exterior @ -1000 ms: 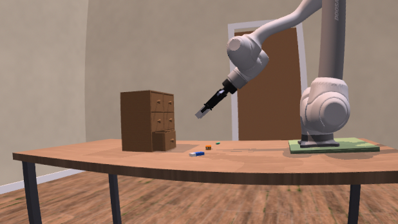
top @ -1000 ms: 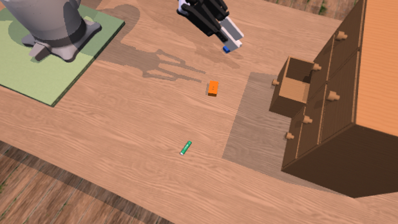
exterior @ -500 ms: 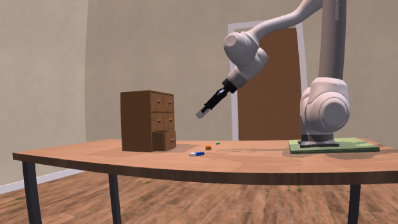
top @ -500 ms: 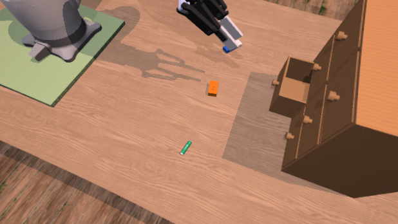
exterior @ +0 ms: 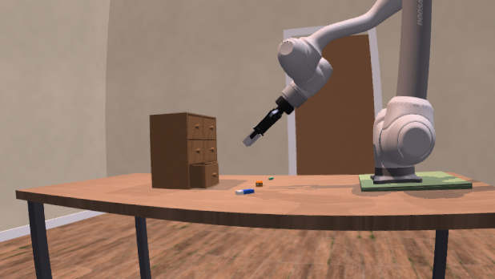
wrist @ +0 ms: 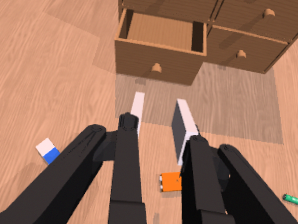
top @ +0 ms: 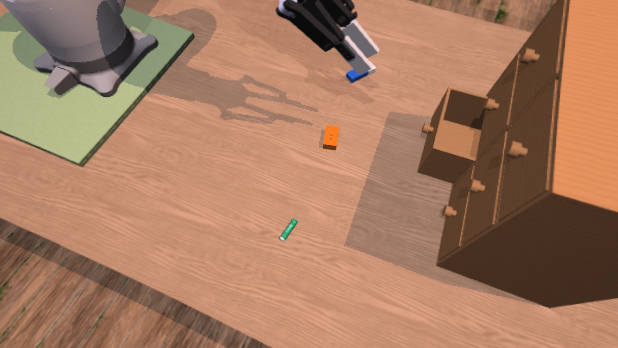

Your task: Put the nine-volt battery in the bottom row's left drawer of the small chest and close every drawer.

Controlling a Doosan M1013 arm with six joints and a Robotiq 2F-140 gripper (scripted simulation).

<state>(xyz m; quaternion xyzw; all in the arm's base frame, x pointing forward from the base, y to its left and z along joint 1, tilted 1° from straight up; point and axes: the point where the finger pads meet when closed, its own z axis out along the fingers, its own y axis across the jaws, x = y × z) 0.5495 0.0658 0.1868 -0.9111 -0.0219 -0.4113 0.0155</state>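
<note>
The nine-volt battery (top: 331, 137) is a small orange block lying flat on the table, apart from the chest; it also shows in the side view (exterior: 259, 183) and in the wrist view (wrist: 170, 181). The small wooden chest (top: 540, 150) (exterior: 182, 150) stands upright. Its bottom-left drawer (top: 457, 135) (exterior: 204, 175) (wrist: 160, 46) is pulled partly out and looks empty; the other drawers are in. My gripper (top: 367, 57) (exterior: 250, 140) (wrist: 158, 109) hangs well above the table, tilted towards the chest, beyond the battery. Its fingers stand a narrow gap apart with nothing between them.
A blue and white block (top: 360, 74) (exterior: 244, 192) (wrist: 47, 151) lies on the table to the left of the gripper. A thin green stick (top: 288, 229) (exterior: 271, 178) lies nearer the table's edge. The arm's base stands on a green mat (top: 75, 100).
</note>
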